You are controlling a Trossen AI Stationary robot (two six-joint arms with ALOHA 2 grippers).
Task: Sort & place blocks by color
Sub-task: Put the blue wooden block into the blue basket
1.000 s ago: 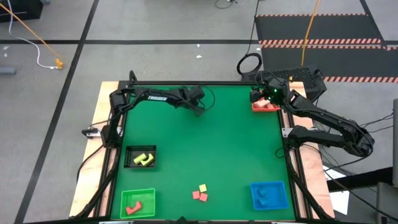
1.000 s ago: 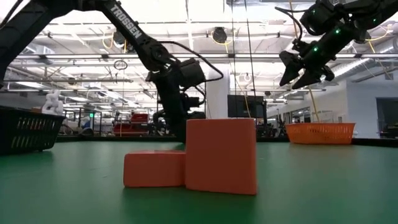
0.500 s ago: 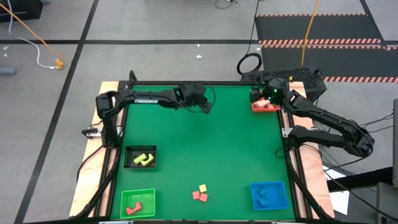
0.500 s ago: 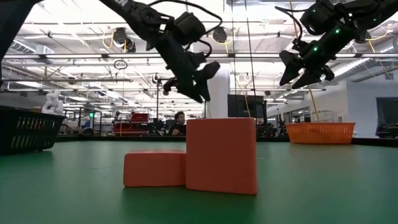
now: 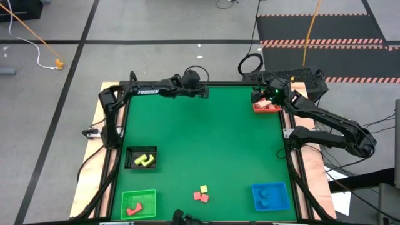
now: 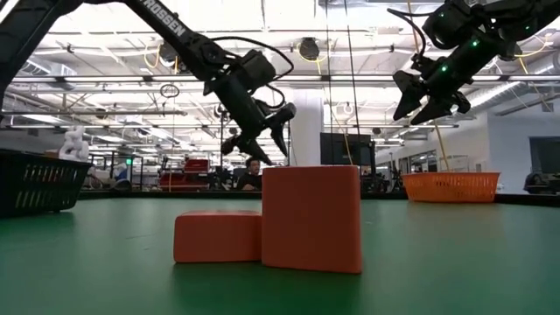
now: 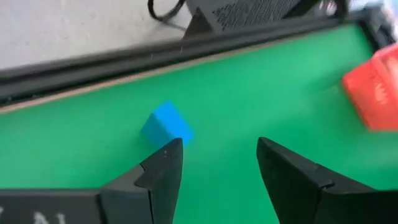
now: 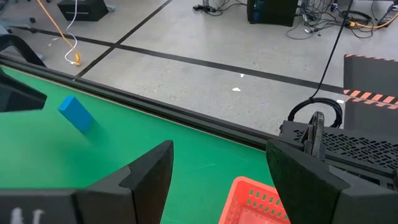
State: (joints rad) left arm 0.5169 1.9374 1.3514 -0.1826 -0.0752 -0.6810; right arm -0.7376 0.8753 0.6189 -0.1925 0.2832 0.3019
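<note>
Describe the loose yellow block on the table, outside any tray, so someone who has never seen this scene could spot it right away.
On the green table, look along the edge between the green tray and the blue tray, where three small blocks lie loose together. The yellow block is the only yellow one there; the two red blocks lie right beside it.

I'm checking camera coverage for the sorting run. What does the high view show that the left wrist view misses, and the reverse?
Only the high view shows the green tray with red blocks, the blue tray, the black bin holding yellow blocks and three loose blocks near the front edge. Only the left wrist view shows a blue block beyond the open left gripper. Both show the green table and the red tray.
</note>
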